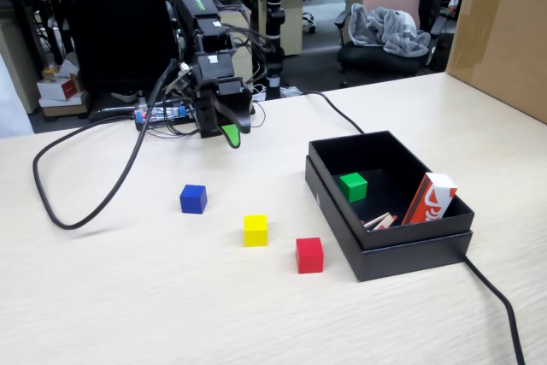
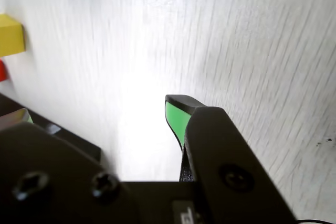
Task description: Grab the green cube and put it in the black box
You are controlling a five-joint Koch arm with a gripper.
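Observation:
The green cube (image 1: pixel 352 186) rests inside the black box (image 1: pixel 402 250), near the box's left wall in the fixed view. Nothing is touching it. My gripper (image 1: pixel 229 132) is folded back by the arm's base at the far side of the table, well left of the box and hanging just above the tabletop. In the wrist view the gripper (image 2: pixel 184 116) has its green-tipped jaw pressed against the dark jaw, shut with nothing in it. A corner of the black box (image 2: pixel 73 139) shows at the lower left of that view.
A blue cube (image 1: pixel 193 198), a yellow cube (image 1: pixel 255 230) and a red cube (image 1: pixel 309 255) lie on the table left of the box. A red-and-white packet (image 1: pixel 430 198) leans inside the box. A brown carton (image 1: pixel 504 32) stands at the right. Black cables (image 1: pixel 85 211) loop across the table.

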